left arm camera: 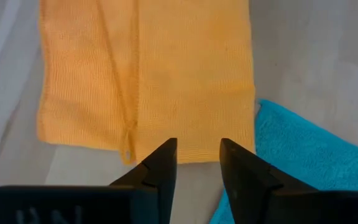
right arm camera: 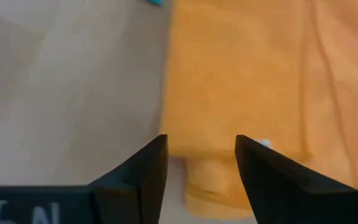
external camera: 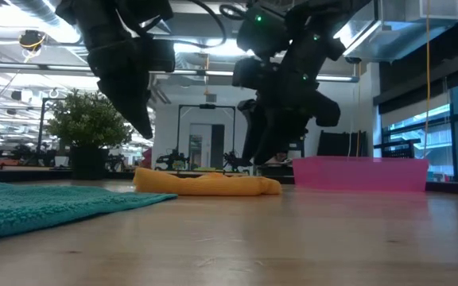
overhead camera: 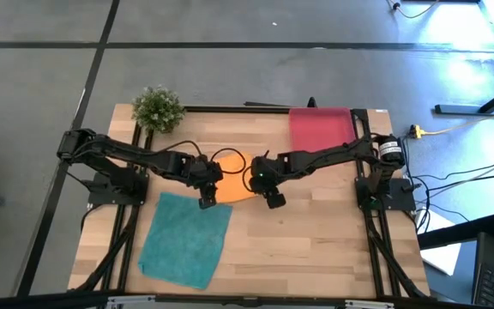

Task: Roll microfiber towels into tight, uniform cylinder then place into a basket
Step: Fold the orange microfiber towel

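Teal towel (overhead camera: 185, 239) lies flat at the table's seven o'clock; orange towel (overhead camera: 232, 182), folded, sits mid-table. Left gripper (overhead camera: 206, 199) and right gripper (overhead camera: 273, 196) hover above it, fingers spread, pinching nothing. Pink basket (overhead camera: 322, 128) sits at one o'clock

Orange towel (overhead camera: 232, 174) plain with fine woven texture, teal towel (overhead camera: 184, 239) plain with nubby pile, basket (overhead camera: 321, 127) pinkish-red, plant (overhead camera: 157, 109) green, worktop (overhead camera: 316, 240) pale wood grain with black frame edging, left pincer (left arm camera: 197, 163) and right pincer (right arm camera: 197, 165) black
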Motion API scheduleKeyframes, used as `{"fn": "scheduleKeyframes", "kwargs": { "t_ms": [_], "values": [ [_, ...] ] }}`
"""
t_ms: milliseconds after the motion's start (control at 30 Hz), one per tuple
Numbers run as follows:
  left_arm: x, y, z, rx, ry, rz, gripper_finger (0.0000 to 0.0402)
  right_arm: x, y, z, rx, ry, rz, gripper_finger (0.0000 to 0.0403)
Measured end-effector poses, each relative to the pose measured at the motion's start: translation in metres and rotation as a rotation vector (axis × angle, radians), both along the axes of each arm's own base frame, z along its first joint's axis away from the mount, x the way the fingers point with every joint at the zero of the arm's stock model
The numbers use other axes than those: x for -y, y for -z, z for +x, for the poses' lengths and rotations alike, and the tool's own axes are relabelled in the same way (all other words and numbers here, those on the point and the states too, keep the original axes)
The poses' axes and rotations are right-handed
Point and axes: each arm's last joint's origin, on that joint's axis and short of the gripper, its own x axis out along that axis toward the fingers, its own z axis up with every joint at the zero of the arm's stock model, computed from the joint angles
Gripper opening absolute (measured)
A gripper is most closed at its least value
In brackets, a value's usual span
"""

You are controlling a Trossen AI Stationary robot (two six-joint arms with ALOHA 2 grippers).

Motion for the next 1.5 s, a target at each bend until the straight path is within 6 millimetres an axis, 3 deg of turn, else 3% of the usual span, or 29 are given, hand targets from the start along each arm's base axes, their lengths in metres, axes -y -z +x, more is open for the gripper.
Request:
{"fn": "scheduleKeyframes", "kwargs": {
  "t_ms": [333,767,1033,1500],
  "values": [
    [0.02,0.014,-0.002,0.063,0.079,0.008,0.011,-0.006,0.0,0.001,0.025,-0.058,0.034,0.0181],
    [0.043,0.036,-0.005,0.073,0.162,0.057,0.011,-0.006,0.032,-0.011,0.127,-0.055,0.026,0.0177],
    [0.045,0.037,0.0,0.114,0.134,0.11,0.011,-0.003,0.048,-0.023,0.105,-0.009,-0.047,0.0177],
    [0.045,0.035,0.002,0.143,0.121,0.113,0.011,-0.003,0.055,-0.027,0.155,0.018,-0.081,0.0164]
  ]
}}
